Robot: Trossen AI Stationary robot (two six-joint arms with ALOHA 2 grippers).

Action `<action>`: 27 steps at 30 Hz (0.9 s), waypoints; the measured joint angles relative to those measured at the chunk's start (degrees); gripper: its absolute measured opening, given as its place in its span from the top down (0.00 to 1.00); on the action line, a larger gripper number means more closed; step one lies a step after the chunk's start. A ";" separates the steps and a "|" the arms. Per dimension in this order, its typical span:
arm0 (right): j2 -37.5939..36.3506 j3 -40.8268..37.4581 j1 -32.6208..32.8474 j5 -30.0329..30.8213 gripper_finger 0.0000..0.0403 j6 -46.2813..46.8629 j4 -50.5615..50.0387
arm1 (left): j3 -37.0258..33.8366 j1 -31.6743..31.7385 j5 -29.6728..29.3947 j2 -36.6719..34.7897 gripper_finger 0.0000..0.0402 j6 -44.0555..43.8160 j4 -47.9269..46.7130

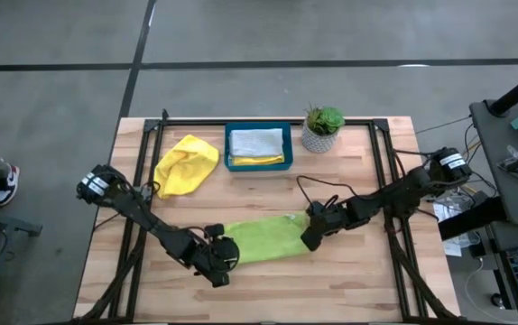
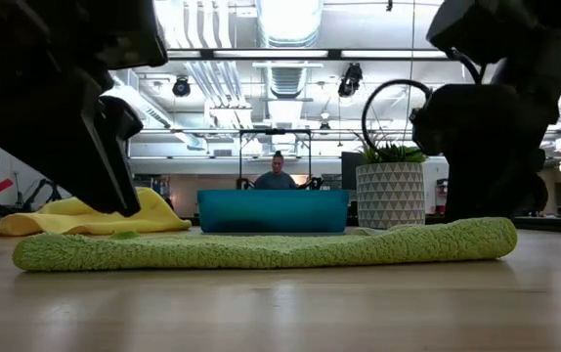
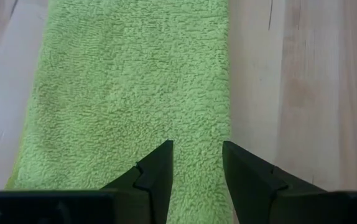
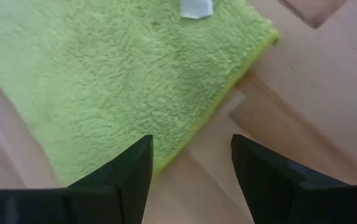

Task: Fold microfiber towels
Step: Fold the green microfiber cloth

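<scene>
While both arms reach in toward the table's near half, the high view shows the lime green towel (image 1: 266, 239) lying as a long strip, already doubled by the look of it, its long axis running across the table from the left gripper (image 1: 222, 257) at one end to the right gripper (image 1: 314, 230) at the other; a crumpled yellow towel (image 1: 187, 164) lies well apart toward the far side, beside the teal tray (image 1: 258, 165) that holds folded cloths, with a potted plant (image 1: 322, 129) next to it.

From table height the lime green towel (image 2: 261, 249) lies flat and low on the wood, a little thicker at one end; a person sits far behind the tray (image 2: 273, 210).

Past the left wrist, the fingers (image 3: 157, 177) stand narrowly parted over the strip's end, holding nothing.

Past the right wrist, the fingers (image 4: 132, 171) are spread wider, straddling the towel's hemmed edge near a corner with a white label (image 4: 196, 8), also unladen.

I judge the cloth light, limp and grippy; pinching the end corners should serve best.
</scene>
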 joint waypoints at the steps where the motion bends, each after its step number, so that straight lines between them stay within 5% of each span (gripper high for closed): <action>1: -0.04 -0.81 -0.20 0.01 0.48 0.51 1.66 | 0.02 0.00 0.00 0.12 0.69 0.00 0.20; 17: 0.59 -10.73 -0.26 -1.10 0.50 4.16 27.27 | -0.04 0.02 -0.24 0.96 0.69 0.04 1.09; 27: 3.97 -10.59 -0.46 1.22 0.69 2.87 32.26 | -0.03 0.01 -0.68 0.77 0.69 0.07 0.32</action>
